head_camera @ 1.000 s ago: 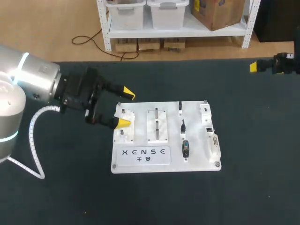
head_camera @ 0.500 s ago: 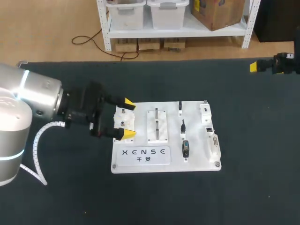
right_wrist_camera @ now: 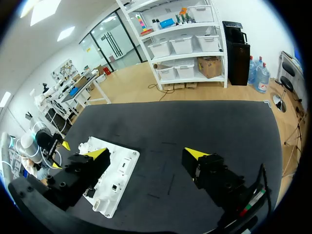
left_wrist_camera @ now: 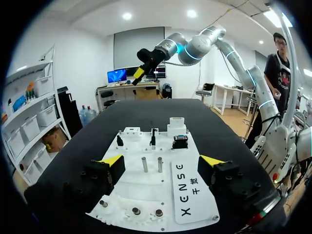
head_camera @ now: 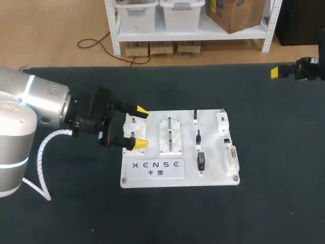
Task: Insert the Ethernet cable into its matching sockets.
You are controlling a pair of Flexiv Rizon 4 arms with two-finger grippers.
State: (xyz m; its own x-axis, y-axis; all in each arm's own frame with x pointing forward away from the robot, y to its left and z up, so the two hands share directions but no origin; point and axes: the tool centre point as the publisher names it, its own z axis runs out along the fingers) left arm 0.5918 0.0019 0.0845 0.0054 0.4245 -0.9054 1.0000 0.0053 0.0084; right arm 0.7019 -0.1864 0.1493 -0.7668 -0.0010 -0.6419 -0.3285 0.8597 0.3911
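The white practice board [head_camera: 152, 179] lies mid-table, carrying small black plugs [head_camera: 198, 136] and sockets along its right edge [head_camera: 227, 140]. Which of the plugs is the Ethernet one I cannot tell. My left gripper [head_camera: 140, 127] is open at the board's left end, its yellow tips either side of the white peg block [head_camera: 133, 133]. In the left wrist view the left gripper [left_wrist_camera: 162, 161] straddles the board [left_wrist_camera: 195, 200], with the black plugs [left_wrist_camera: 152, 138] ahead of it. My right gripper [head_camera: 284, 71] hovers far off at the table's back right, open over bare mat [right_wrist_camera: 146, 153].
The board also holds two metal posts [head_camera: 169, 136], a black block [head_camera: 201, 161] and a white multi-pin connector [head_camera: 233, 155]. Dark mat [head_camera: 274, 152] covers the table around the board. A white ribbed hose [head_camera: 40, 147] loops from my left arm.
My left gripper has shifted right and toward the table's front, onto the board's left end, with its fingers still wide. The right arm has not moved.
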